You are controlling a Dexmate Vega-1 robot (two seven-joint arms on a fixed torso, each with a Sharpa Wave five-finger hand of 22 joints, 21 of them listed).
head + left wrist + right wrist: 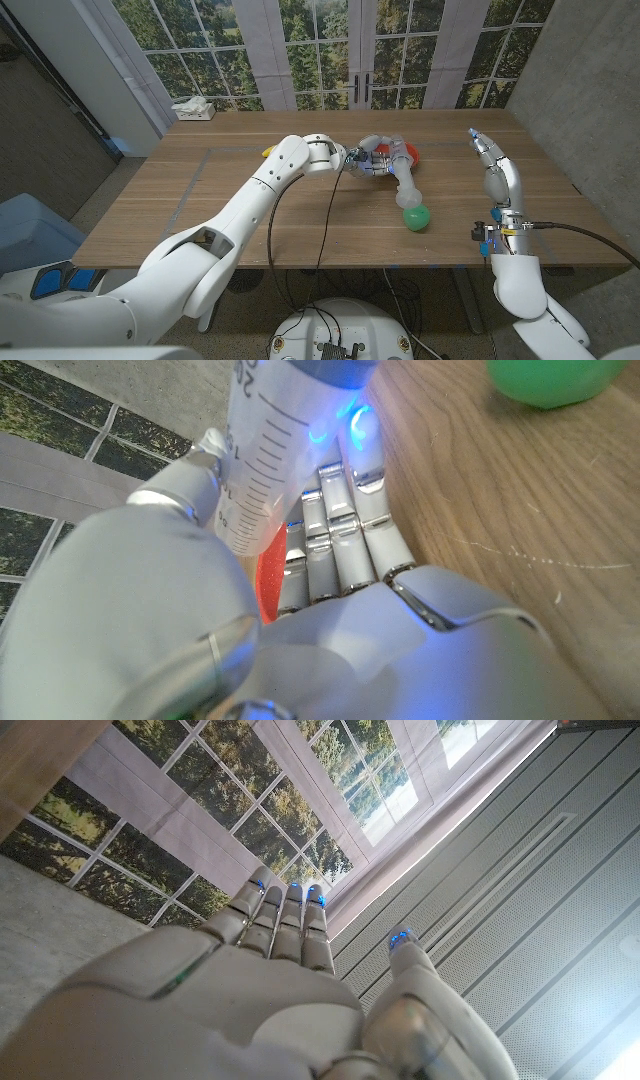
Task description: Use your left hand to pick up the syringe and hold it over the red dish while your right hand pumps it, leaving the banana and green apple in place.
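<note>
Reaching across the middle of the wooden table (200, 200), the left hand (368, 160) has its fingers (340, 530) wrapped around the barrel of the syringe (403, 172), so the hand is clamped on it. In the left wrist view the clear barrel with black graduation marks (262, 455) lies between the thumb and the other fingers, and a red surface shows just under it. The syringe lies slanted, from the hand toward the near right, and its near end comes close to the green apple (416, 217) (I cannot tell if they touch). The red dish (412, 155) is just behind the hand and the syringe, partly hidden by them. A small yellow piece, probably the banana (267, 151), shows at the far side of the left arm's wrist. The right hand (490, 165) is at the right side of the table, well apart from the syringe, raised with its fingers (290, 925) stretched out straight and near to each other, holding nothing. A white tissue box (194, 109) sits at the far left corner of the table
</note>
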